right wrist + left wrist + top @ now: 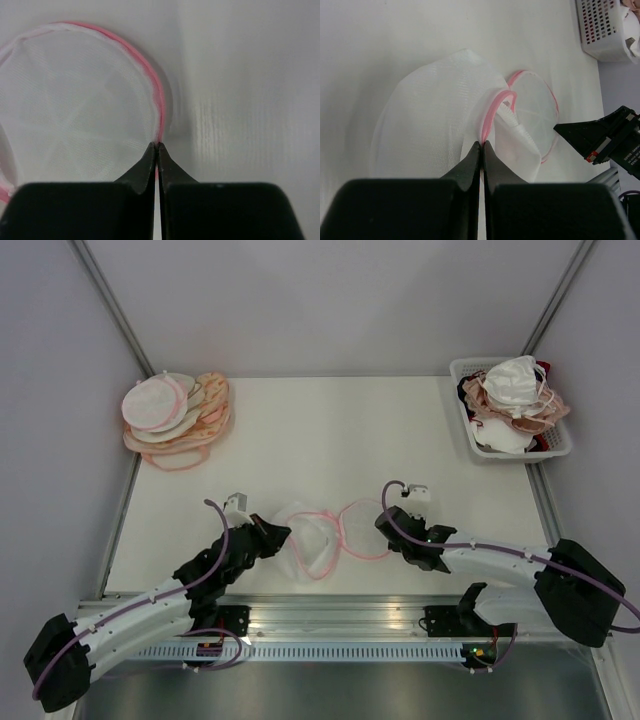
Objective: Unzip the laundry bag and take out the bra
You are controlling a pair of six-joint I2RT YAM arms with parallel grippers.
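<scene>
We see the laundry bag point(322, 532) spread open into its two mesh discs on the bench point(330, 430), near the front edge. Our left tool point(482, 145) is pinched tight on the left disc's pink rim. Our right tool point(156, 146) is clamped on the right disc's rim.

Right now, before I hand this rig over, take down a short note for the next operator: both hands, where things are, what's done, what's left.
Left hand: shut on the pink rim of the laundry bag, left half.
Right hand: shut on the rim of the right half.
Bag: on the table between the hands.
Done: bag unzipped, halves splayed apart.
Bra: not clearly visible in or beside the bag.
Left: close the empty bag and put it away.
</scene>
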